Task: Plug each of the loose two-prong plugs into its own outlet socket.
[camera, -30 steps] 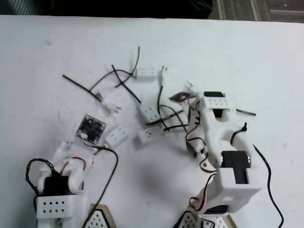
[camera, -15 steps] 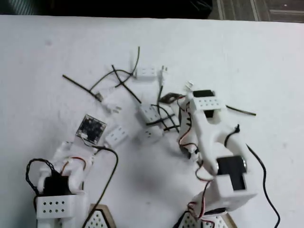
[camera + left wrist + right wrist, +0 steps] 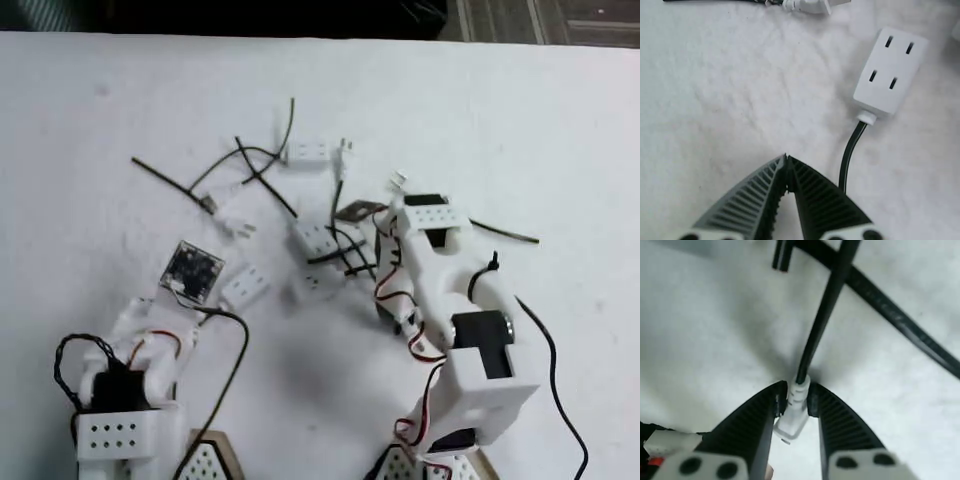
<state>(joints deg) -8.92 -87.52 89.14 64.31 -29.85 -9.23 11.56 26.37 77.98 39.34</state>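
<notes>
My right gripper (image 3: 792, 400) is shut on a white two-prong plug (image 3: 791, 415), whose black cord (image 3: 825, 310) runs away from the jaws. In the high view the right arm (image 3: 432, 218) stands just right of the tangle of cords, near a socket block (image 3: 314, 238) and a smaller one (image 3: 312, 282). My left gripper (image 3: 786, 162) is shut on nothing, low over the table. Beyond it lies a white four-slot socket block (image 3: 890, 70) on a black cord, also seen from above as the socket block (image 3: 245, 285). The left arm (image 3: 120, 400) sits at the front left.
Another socket block (image 3: 306, 152) lies at the back with a loose plug (image 3: 345, 155) beside it. More loose plugs lie at the left (image 3: 238, 225) and near the right arm (image 3: 400, 181). Black cords cross the middle. The table's far part is bare; black cords lie on the right part.
The right arm swung a little left toward the sockets, dragging the cords with it; the small socket block in the middle shifted slightly. The left arm kept still.
</notes>
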